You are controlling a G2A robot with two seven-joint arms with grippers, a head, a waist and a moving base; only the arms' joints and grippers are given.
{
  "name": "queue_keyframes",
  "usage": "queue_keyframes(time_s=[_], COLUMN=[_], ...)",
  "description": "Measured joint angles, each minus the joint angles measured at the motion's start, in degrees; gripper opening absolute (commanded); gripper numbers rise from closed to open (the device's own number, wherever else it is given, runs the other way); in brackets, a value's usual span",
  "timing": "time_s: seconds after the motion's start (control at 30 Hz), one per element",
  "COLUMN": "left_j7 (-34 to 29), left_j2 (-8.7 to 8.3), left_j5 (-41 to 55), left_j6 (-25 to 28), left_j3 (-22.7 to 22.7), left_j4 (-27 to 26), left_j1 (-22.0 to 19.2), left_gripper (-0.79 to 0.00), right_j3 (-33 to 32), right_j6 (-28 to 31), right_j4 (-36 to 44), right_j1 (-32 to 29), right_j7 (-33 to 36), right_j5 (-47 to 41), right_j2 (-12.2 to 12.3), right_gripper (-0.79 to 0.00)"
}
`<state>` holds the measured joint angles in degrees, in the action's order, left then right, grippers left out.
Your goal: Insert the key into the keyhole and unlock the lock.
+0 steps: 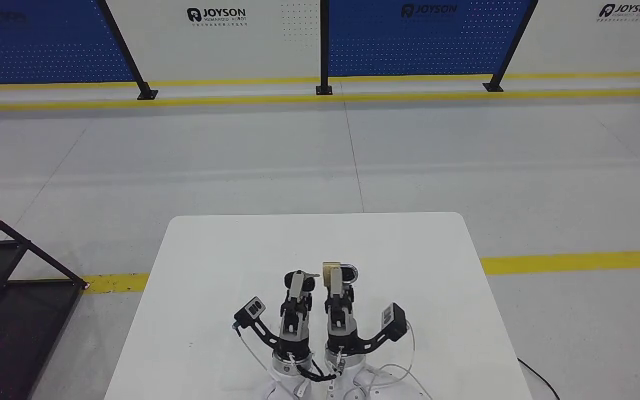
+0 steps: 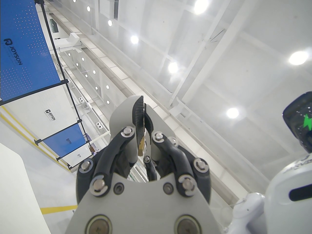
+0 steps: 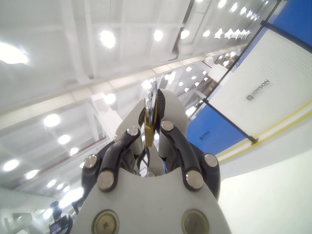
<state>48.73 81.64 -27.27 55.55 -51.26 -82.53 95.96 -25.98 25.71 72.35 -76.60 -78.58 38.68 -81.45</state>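
Our left gripper (image 2: pixel 143 113) pinches a small brass piece that we take to be the key (image 2: pixel 140 147). Its jaws are closed hard on it, and so little shows that we cannot tell which way the blade points. Our right gripper (image 3: pixel 153 103) is clamped on the brass lock (image 3: pixel 148 130), seen edge-on, with the silver shackle (image 3: pixel 152 90) poking out past the tips. We cannot see the keyhole.

Both are raised side by side, just apart, above the near part of the white table (image 1: pixel 420 250).

We judge alignment to be the main risk. If the key sits slanted in the jaws, it may butt against the lock's face instead of entering. A push could then slide it back in the grip or swing the lock round. Turning is the next danger, since the twist may rotate the lock rather than the cylinder. A slip from either grip would drop the piece onto the table.
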Motion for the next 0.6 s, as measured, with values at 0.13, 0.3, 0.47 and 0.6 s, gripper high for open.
queue_keyframes(time_s=[0.13, 0.3, 0.47, 0.6], left_j7=[0.1, 0.1, 0.2, 0.3], left_j2=[-0.07, -0.19, -0.34, -0.47], left_j5=[0.0, -0.1, -0.3, -0.4], left_j6=[-0.1, -0.1, -0.2, -0.3], left_j3=[0.1, 0.4, 0.5, 0.7], left_j4=[0.1, 0.3, 0.3, 0.3], left_j1=[-0.1, -0.3, -0.3, -0.3], left_gripper=[-0.785, -0.785, -0.785, -0.785], right_j3=[0.1, 0.3, 0.7, 0.9], right_j6=[-0.2, -0.4, -0.4, -0.5], right_j4=[0.3, 0.3, -0.1, -0.2], right_j1=[0.0, 0.0, 0.2, 0.3], right_j7=[-0.2, -0.4, -0.4, -0.5], right_j5=[0.1, 0.3, 0.1, 0.1], right_j2=[0.2, 0.4, 0.4, 0.4], right_gripper=[-0.785, -0.785, -0.785, -0.785])
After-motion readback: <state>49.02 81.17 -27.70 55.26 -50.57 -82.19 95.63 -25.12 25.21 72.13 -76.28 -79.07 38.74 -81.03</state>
